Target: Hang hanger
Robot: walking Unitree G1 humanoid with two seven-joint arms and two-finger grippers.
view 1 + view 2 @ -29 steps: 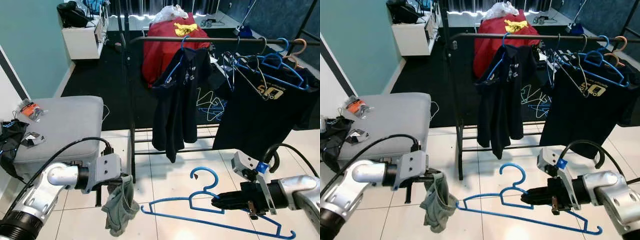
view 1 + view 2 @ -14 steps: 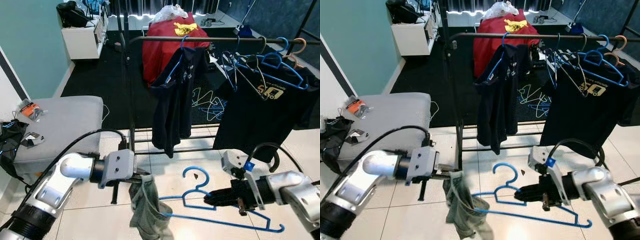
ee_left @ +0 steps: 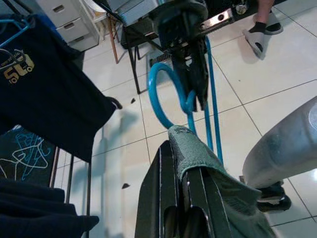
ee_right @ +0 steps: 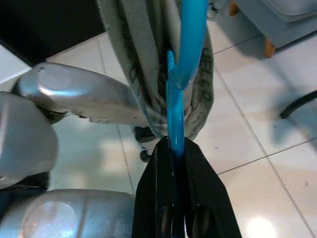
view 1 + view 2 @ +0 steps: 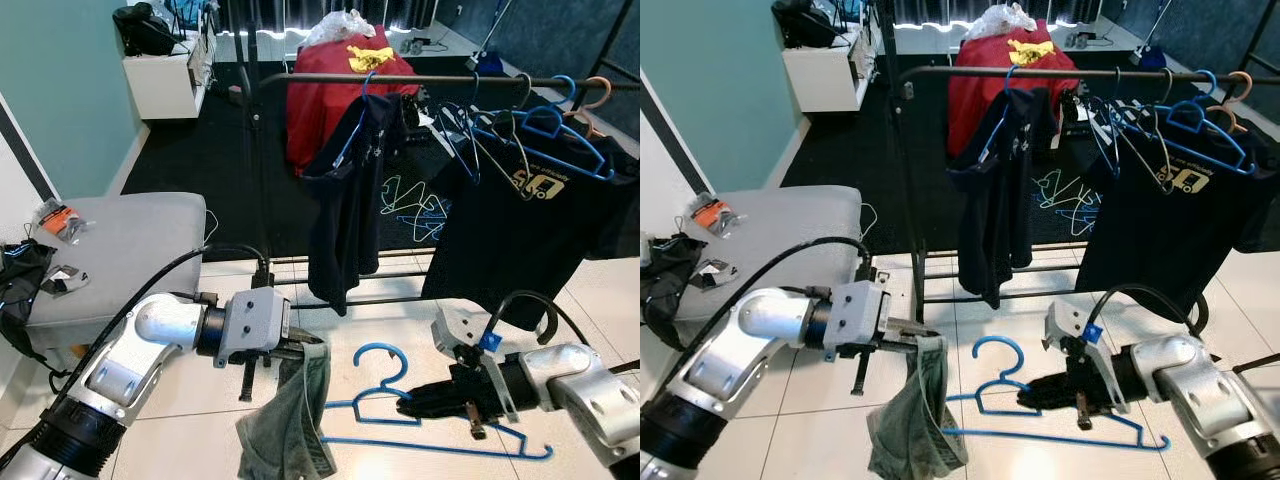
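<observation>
Left end of blue hanger (image 5: 440, 440) hidden behind grey-green garment (image 5: 290, 425). Garment's lower hem cut off by bottom edge in left eye view. Left tool (image 5: 305, 350) fingertips buried in garment fold — grip point hidden. Person's foot in slipper (image 3: 262, 29) cut off at top edge in left wrist view. Items on grey ottoman (image 5: 120, 250) too small to identify. Dark shirt (image 5: 520, 215) cut off at right edge.

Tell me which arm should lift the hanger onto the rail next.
Right. The right pincer is shut on the blue hanger, with the rail above its side. The left pincer is shut on the green garment.
</observation>
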